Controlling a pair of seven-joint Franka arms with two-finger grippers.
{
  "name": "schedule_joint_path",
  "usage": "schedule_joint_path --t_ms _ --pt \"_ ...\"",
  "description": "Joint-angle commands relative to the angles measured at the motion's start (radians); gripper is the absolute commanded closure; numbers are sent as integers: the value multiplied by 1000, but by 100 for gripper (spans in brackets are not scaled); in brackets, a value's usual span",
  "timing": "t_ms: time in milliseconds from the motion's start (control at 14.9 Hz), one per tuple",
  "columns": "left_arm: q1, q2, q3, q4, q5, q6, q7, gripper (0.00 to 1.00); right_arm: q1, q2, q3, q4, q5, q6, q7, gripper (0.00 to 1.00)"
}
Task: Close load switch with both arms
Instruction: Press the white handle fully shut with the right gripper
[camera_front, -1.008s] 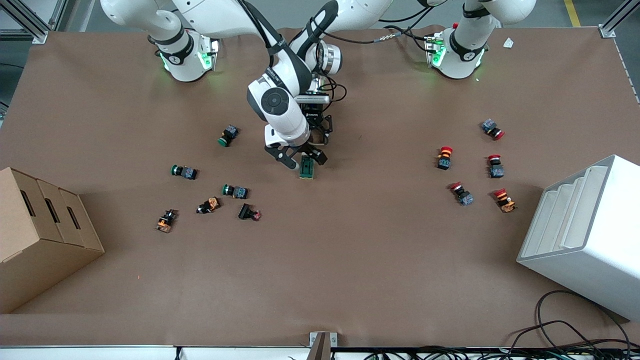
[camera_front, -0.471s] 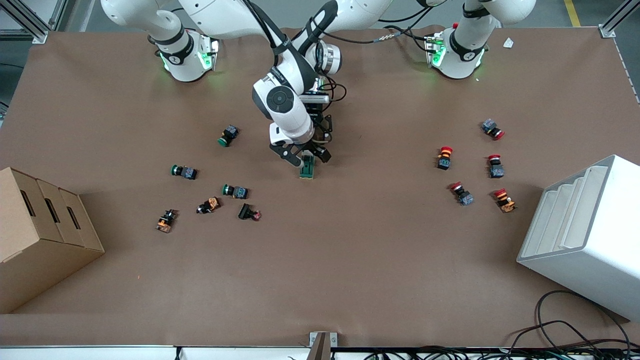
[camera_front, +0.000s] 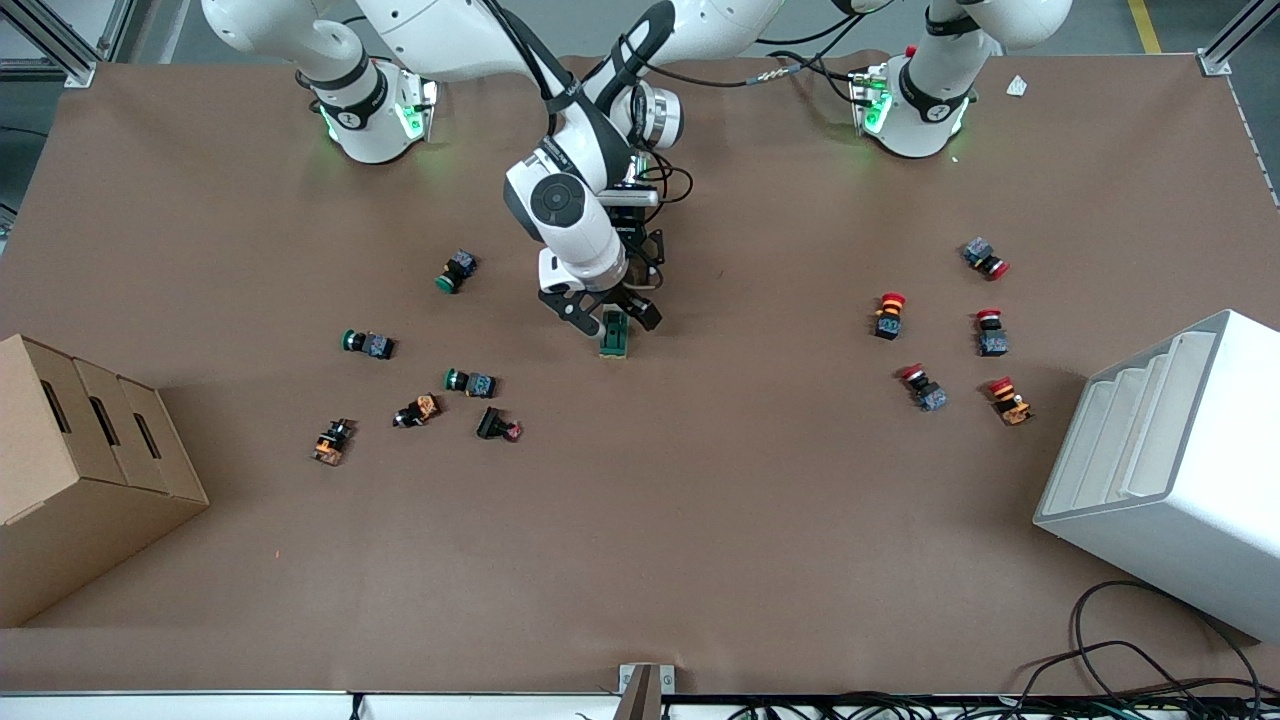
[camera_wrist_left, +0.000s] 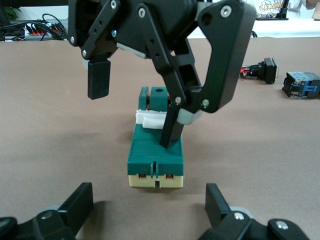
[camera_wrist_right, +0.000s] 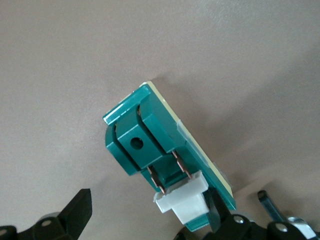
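The load switch (camera_front: 615, 337), a dark green block with a cream base and a white lever, lies mid-table. My right gripper (camera_front: 610, 318) hangs over it, open. In the left wrist view one of its fingers (camera_wrist_left: 171, 131) rests on the switch (camera_wrist_left: 156, 155) beside the white lever (camera_wrist_left: 150, 119); the other finger is in the air. The right wrist view shows the lever (camera_wrist_right: 186, 202) against that finger (camera_wrist_right: 216, 212). My left gripper (camera_wrist_left: 148, 196) is open, low at the switch's cream end, apart from it. In the front view it (camera_front: 630, 285) is mostly hidden under the right arm.
Green-capped and orange push buttons (camera_front: 470, 382) lie scattered toward the right arm's end, red-capped ones (camera_front: 889, 315) toward the left arm's end. A cardboard box (camera_front: 90, 470) and a white rack (camera_front: 1170, 470) stand at the table's ends. Cables (camera_front: 1130, 670) lie along the front edge.
My right gripper has shifted a little toward the left arm's end and now sits over the switch. The switch and the left gripper have not visibly moved.
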Motion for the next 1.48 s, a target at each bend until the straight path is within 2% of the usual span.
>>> schedule_joint_path --t_ms 0,336,874,1412 --pt "-23 72 -8 32 -2 56 -37 1 -26 1 -4 35 20 -1 8 0" --pt "-23 70 -10 37 -4 56 -37 1 -56 1 -4 94 20 -79 8 0" --pt "-23 70 -10 40 -14 56 -38 0 -65 7 -4 118 19 -78 6 0" --pt "-23 73 -8 38 -13 56 -38 0 -85 88 -7 198 16 -76 -2 0"
